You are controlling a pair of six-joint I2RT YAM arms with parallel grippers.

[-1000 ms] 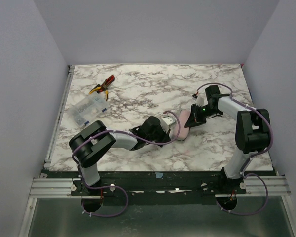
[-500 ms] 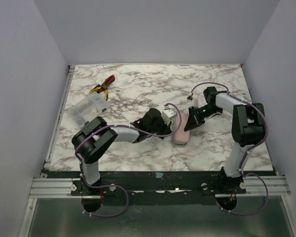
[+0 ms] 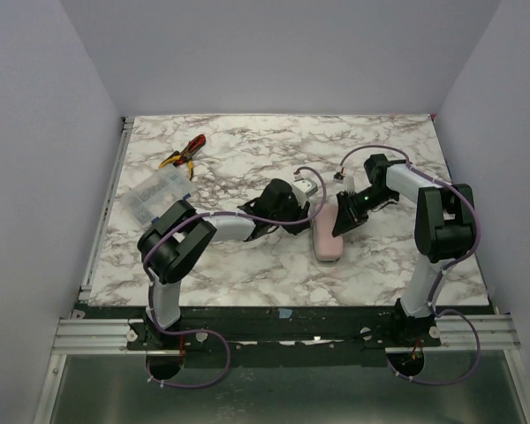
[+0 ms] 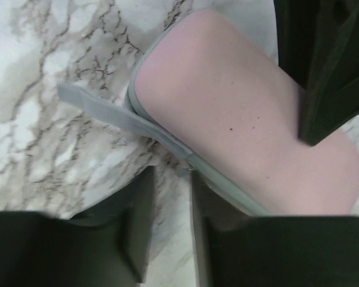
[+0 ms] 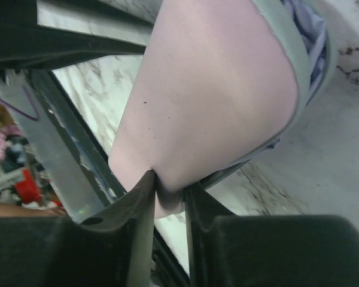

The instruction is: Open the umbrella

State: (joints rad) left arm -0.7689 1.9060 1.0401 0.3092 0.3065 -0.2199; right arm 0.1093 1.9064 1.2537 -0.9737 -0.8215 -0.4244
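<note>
Right end effector (image 5: 168, 186) pinches umbrella (image 5: 215, 89) fabric.

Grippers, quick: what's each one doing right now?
Left gripper: fingers nearly together beside the umbrella; grip cannot be told.
Right gripper: closed, pinching the umbrella's end.

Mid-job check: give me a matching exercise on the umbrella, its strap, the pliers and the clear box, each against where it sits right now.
Things:
1. umbrella
2. grey strap
3. pliers
4. clear box

Places or states:
A. far-left part of the table
B. sticking out flat onto the marble
C. at the left edge, close to the left arm
D. fabric pinched by the right gripper

Pairs: 1-D, 2-B, 3-A, 4-C
</note>
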